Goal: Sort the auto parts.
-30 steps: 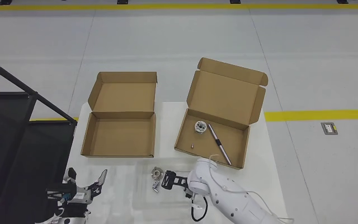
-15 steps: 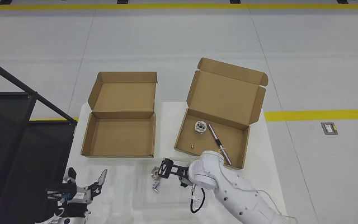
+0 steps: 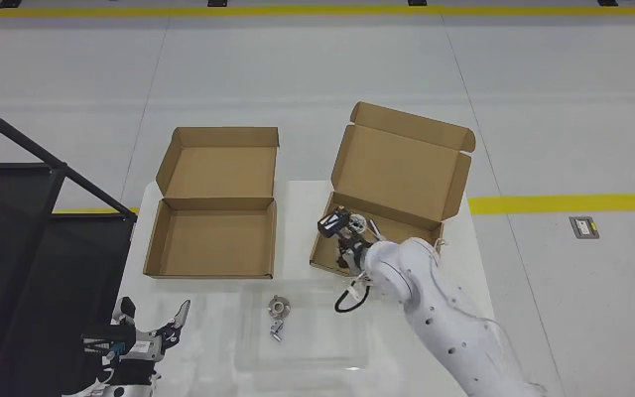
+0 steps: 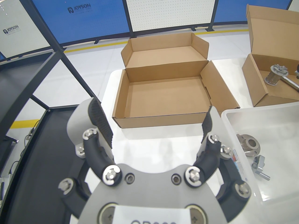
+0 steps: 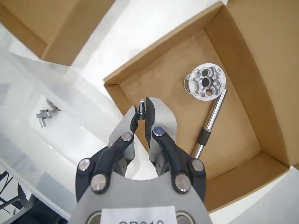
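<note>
Grey floor with yellow lines surrounds the white tabletop (image 3: 294, 226), and blue and white pegboard panels (image 4: 170, 3) stand behind it. At the far left a black rack (image 3: 60, 258) stands beside the tabletop. The left gripper (image 3: 155, 306) hangs just off the front left corner, its fingers (image 4: 98, 115) spread wide apart with nothing between them.

An open cardboard box (image 3: 210, 238), lid flap up, sits on the back left part of the tabletop, its floor bare. A clear plastic bin (image 3: 322, 342) lies at the middle of the front edge. In the bin's left part are a round metal flange (image 3: 281, 306) and, just in front of it, a small grey bracket (image 3: 277, 330).

A second open box (image 3: 402, 169) sits on the back right part of the tabletop. The right gripper (image 5: 142, 111) hangs over the left side of this box, clamped on a small bolt (image 5: 141, 104) whose threaded end sticks out past the fingertips. On the box floor lie a round slotted part (image 5: 205, 83) and a thin metal rod (image 5: 213, 122) with a dark band, the rod's end touching the round part.
</note>
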`<state>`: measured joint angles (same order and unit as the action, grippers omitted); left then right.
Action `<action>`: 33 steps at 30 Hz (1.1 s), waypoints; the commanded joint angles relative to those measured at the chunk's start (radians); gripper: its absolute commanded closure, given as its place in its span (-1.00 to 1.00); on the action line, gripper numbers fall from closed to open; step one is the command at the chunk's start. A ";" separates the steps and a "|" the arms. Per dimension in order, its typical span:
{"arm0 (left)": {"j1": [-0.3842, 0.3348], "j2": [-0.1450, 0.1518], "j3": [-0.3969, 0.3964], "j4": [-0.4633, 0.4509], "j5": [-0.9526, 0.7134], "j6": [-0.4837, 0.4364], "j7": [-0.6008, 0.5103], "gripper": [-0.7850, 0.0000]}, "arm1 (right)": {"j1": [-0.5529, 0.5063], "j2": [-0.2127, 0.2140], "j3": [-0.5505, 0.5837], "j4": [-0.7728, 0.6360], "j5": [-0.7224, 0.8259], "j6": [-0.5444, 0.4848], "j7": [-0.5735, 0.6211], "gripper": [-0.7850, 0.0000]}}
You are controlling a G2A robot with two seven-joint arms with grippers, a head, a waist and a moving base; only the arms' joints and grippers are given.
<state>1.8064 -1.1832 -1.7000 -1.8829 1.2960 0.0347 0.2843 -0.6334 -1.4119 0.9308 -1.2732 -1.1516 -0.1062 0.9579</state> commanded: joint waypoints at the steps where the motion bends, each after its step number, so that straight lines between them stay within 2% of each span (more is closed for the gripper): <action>1: 0.000 0.000 0.000 0.000 0.000 0.000 0.000 -1.00 | 0.035 -0.011 -0.016 0.088 -0.003 0.027 -0.017 1.00; 7: 0.000 0.000 0.000 0.000 0.000 0.000 0.000 -1.00 | 0.103 -0.038 -0.054 0.269 0.012 0.047 -0.052 1.00; 13: 0.000 0.000 0.000 0.000 0.000 0.000 0.000 -1.00 | 0.138 -0.060 -0.086 0.374 -0.001 0.070 -0.061 1.00; 19: 0.000 0.000 0.000 0.000 0.000 0.000 0.000 -1.00 | 0.152 -0.072 -0.090 0.421 0.011 0.062 -0.079 1.00; 23: 0.000 0.000 0.000 0.000 0.000 0.000 0.000 -1.00 | 0.156 -0.076 -0.089 0.435 0.010 0.057 -0.083 0.79; 33: 0.000 0.000 0.000 0.000 0.000 0.000 0.000 -1.00 | 0.135 -0.072 -0.067 0.408 -0.007 0.059 -0.081 0.76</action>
<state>1.8064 -1.1832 -1.7000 -1.8829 1.2960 0.0347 0.2843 -0.4940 -1.4856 0.8606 -0.8582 -1.1554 -0.0489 0.8743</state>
